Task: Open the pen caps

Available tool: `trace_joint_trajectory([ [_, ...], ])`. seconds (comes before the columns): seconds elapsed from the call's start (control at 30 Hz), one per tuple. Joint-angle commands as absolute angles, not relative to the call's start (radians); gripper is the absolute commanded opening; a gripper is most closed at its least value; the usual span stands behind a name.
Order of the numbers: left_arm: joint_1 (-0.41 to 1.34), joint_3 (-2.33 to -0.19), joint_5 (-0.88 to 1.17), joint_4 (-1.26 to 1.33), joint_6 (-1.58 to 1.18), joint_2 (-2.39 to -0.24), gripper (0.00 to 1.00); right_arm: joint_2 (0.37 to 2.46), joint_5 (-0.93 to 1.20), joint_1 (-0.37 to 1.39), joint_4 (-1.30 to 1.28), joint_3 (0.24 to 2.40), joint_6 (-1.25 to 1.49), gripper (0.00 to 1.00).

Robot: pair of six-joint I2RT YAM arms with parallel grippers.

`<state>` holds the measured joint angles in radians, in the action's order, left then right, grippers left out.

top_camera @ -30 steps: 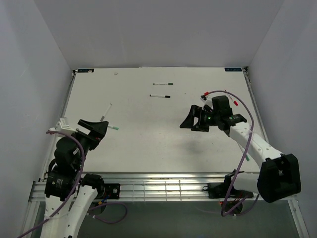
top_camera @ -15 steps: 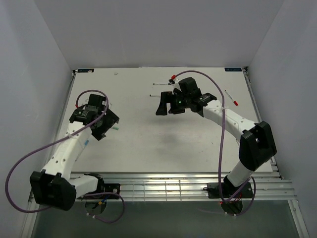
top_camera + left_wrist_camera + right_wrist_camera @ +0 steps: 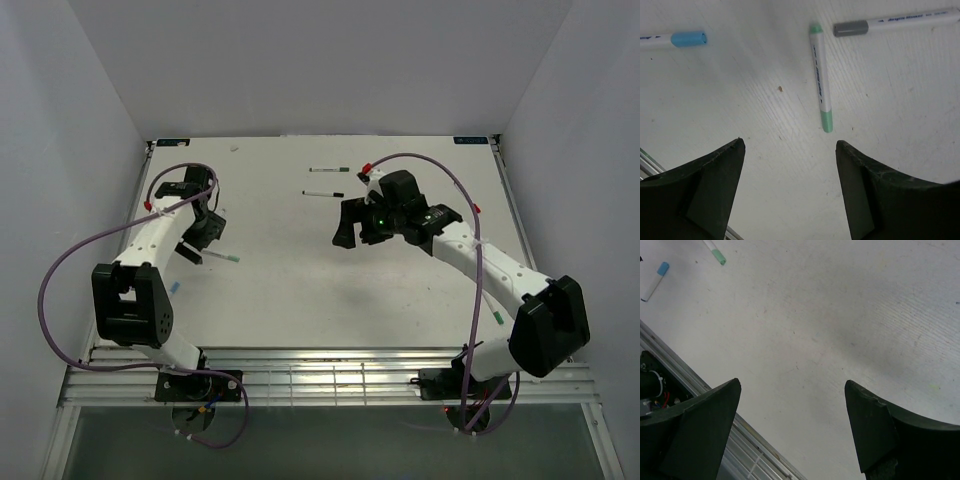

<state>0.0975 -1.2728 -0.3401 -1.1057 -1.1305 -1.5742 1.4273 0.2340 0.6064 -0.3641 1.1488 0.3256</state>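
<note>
In the left wrist view a white pen (image 3: 820, 75) lies on the table ahead of my open left gripper (image 3: 790, 142), its green cap (image 3: 827, 120) pointing toward the jaws. A grey-capped pen (image 3: 851, 28) lies beyond it, and a blue cap (image 3: 688, 38) is at the upper left. From above, my left gripper (image 3: 200, 235) hovers just left of the green-capped pen (image 3: 220, 256). My right gripper (image 3: 352, 232) stands open over bare table at mid-right, holding nothing. Two more pens lie at the back, one green-capped (image 3: 330, 169) and one black-capped (image 3: 323, 193).
A blue-capped pen (image 3: 175, 287) lies near the left arm. A red-capped pen (image 3: 477, 210) shows behind the right arm, and a green bit (image 3: 497, 318) lies beside its forearm. The metal rail (image 3: 715, 405) runs along the near table edge. White walls enclose three sides.
The left arm turned and came down lower at the left side of the table, over the green-capped pen, jaws narrowing slightly. The right arm swept left, then eased back right.
</note>
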Motion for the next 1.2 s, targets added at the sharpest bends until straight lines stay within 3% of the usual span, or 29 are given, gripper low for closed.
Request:
trace_joint_trajectory([
  [0.0,0.045,-1.281,-0.387,-1.080,-1.166,-1.577,0.83,1.379,0.206,0.604,-0.357,1.109,0.290,0.90],
  [1.17,0.014,-1.350,-0.405,-0.976,-1.166,-1.936,0.72,1.301,0.172,0.586,-0.336,1.016,0.279,0.90],
])
